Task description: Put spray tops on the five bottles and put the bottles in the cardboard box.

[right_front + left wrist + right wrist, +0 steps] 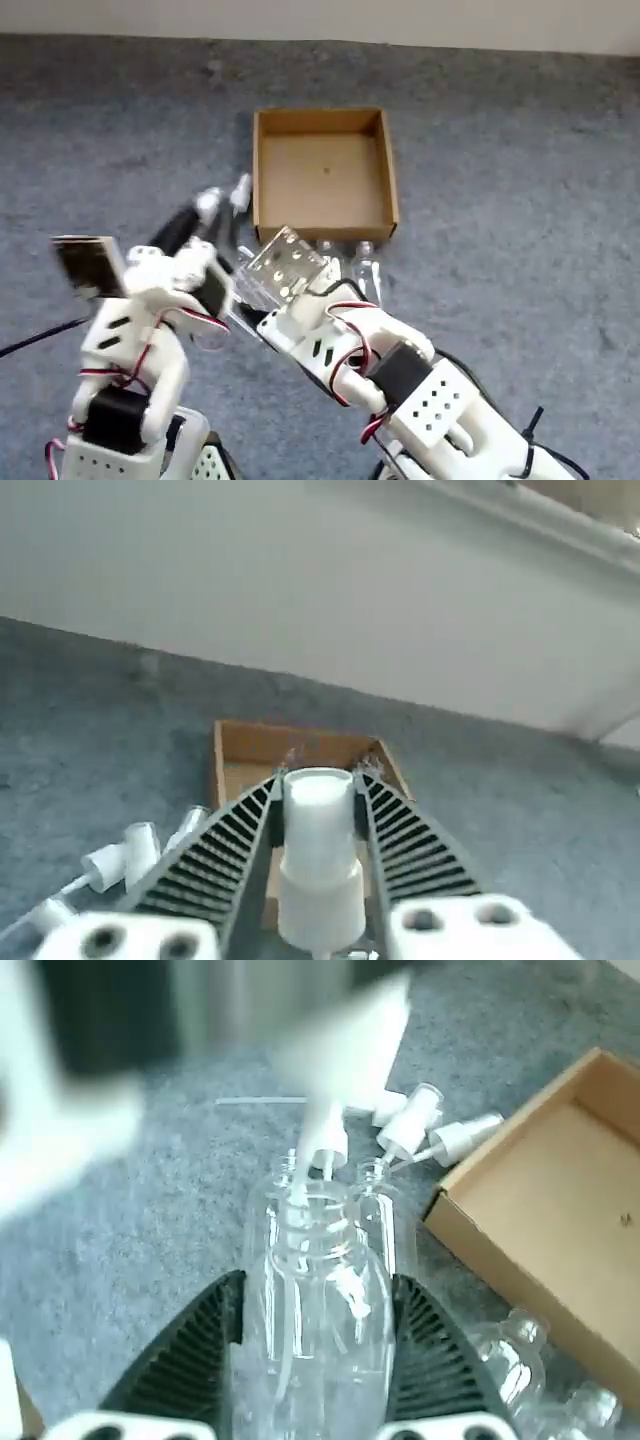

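Left gripper [320, 785]: jaws clamped on a white spray top [318, 875], just short of the cardboard box [325, 175]. Right gripper [318, 1295]: jaws hold a clear bottle [316, 1325] with a threaded neck, before the box. Loose spray tops [420, 1125] lie beside the box wall, and spare bottles [510, 1350] lie near its front.

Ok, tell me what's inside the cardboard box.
The cardboard box shows just its bare brown floor with a small dark speck; loose bottles lie outside it. The near wall hides a strip of floor.
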`<action>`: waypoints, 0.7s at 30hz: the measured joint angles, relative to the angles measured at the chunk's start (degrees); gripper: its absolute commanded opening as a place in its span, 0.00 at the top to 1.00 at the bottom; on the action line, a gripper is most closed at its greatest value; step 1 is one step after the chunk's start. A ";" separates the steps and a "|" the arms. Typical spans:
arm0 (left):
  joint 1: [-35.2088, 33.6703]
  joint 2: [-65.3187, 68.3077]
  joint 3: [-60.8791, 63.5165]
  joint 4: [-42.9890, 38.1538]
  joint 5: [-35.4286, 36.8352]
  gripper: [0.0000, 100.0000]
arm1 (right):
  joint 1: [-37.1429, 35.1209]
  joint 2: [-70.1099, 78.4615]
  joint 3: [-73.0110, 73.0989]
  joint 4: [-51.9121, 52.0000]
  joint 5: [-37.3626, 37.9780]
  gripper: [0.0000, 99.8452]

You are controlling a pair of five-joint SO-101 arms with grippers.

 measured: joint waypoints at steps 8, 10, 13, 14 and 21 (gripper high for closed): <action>0.88 -0.70 2.73 1.23 -1.23 0.99 | 4.57 0.09 0.09 0.00 -4.84 1.00; 2.90 -0.70 4.31 1.49 -3.08 0.99 | 4.66 0.09 0.09 0.00 -4.84 1.00; 5.71 -0.70 6.51 1.32 -6.33 0.99 | 4.75 0.09 0.18 0.09 -4.84 1.00; 6.33 -0.70 7.30 1.32 -6.95 0.99 | 4.75 0.09 0.18 0.09 -4.84 1.00; 7.21 -0.79 8.18 1.23 -8.00 0.99 | 5.01 0.18 0.18 0.09 -4.84 1.00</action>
